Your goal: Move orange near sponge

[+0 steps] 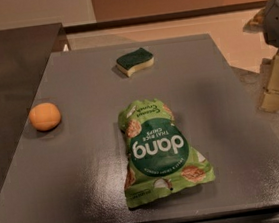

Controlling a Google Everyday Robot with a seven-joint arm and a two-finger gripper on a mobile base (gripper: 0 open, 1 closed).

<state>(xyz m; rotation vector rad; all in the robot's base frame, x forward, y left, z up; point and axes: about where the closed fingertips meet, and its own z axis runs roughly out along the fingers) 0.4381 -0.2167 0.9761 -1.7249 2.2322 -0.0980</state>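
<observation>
The orange [45, 116] is a small round fruit that sits near the left edge of the grey table [84, 160]. The sponge [135, 61], dark green on top with a pale yellow base, lies at the far middle of the table, well apart from the orange. My gripper [277, 80] hangs at the right edge of the view, beyond the table's right side and far from both things. It holds nothing that I can see.
A large green chip bag [158, 150] lies in the middle of the table, between the front edge and the sponge. A dark counter [7, 58] adjoins the table on the left. The floor shows to the right and behind.
</observation>
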